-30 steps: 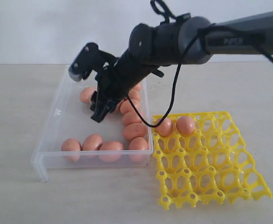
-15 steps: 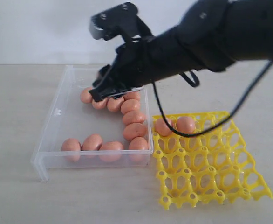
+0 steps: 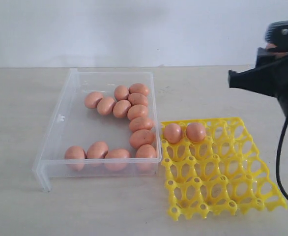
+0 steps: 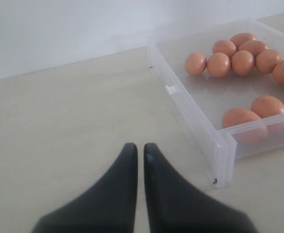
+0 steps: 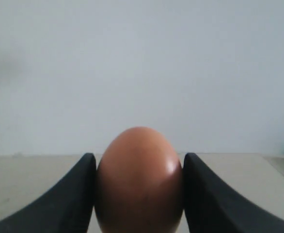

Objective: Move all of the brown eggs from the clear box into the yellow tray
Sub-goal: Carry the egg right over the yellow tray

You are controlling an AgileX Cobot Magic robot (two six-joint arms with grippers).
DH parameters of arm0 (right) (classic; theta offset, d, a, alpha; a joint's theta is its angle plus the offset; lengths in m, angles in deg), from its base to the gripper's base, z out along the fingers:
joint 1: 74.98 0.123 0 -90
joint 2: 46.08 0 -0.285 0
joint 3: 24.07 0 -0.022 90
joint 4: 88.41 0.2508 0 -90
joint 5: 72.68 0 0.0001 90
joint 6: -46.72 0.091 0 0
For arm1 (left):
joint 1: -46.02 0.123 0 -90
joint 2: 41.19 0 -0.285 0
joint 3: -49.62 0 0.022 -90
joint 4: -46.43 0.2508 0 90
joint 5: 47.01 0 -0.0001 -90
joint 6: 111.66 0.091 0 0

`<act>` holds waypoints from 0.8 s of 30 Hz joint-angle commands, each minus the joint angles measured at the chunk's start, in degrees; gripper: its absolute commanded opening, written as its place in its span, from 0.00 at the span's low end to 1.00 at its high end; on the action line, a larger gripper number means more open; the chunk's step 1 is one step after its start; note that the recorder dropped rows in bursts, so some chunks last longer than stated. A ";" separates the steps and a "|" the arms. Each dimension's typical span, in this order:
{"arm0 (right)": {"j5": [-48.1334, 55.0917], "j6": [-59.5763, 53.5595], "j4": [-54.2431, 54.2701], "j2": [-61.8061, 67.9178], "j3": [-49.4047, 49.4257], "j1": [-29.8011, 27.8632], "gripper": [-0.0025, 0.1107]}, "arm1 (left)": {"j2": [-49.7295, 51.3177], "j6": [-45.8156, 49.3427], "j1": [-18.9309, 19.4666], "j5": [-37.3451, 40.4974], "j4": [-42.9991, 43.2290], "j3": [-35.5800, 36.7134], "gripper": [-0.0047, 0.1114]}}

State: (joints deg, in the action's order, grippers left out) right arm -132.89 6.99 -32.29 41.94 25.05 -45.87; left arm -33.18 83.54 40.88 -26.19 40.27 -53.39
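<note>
Several brown eggs (image 3: 129, 110) lie in the clear box (image 3: 60, 118), along its right side and front wall. In the yellow tray (image 3: 222, 182) to the box's right, two eggs (image 3: 172, 132) sit in the back-left cells. My right gripper (image 3: 233, 77) hangs high at the right edge, above and behind the tray. It is shut on one brown egg (image 5: 139, 184), which fills the gap between the fingers. My left gripper (image 4: 138, 148) is shut and empty above bare table beside the clear box (image 4: 195, 121). It is out of the exterior view.
The box and tray stand side by side on a pale tabletop (image 3: 16, 123), with a white wall (image 3: 134, 29) behind. A black cable (image 3: 280, 162) hangs from the right arm beside the tray's right edge.
The right arm has lifted out of the clear box and swung far to the right with an egg in its gripper. The eggs in the box and tray have not moved.
</note>
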 commanded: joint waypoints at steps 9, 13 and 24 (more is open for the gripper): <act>-7.32 42.63 -51.41 3.28 1.41 -22.41 0.02 | -0.22 -0.61 0.21 -0.22 -0.01 0.23 0.08; 1.86 54.97 -69.90 3.28 1.41 -26.19 0.02 | -0.22 -0.61 0.21 -0.22 -0.01 0.23 0.08; 11.47 67.70 -91.20 4.30 3.71 -29.21 0.02 | -0.22 -0.61 0.21 -0.22 -0.01 0.23 0.08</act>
State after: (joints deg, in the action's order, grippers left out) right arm -118.43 73.70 -123.91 45.36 27.21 -72.75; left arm -33.18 83.54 40.88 -26.19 40.27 -53.39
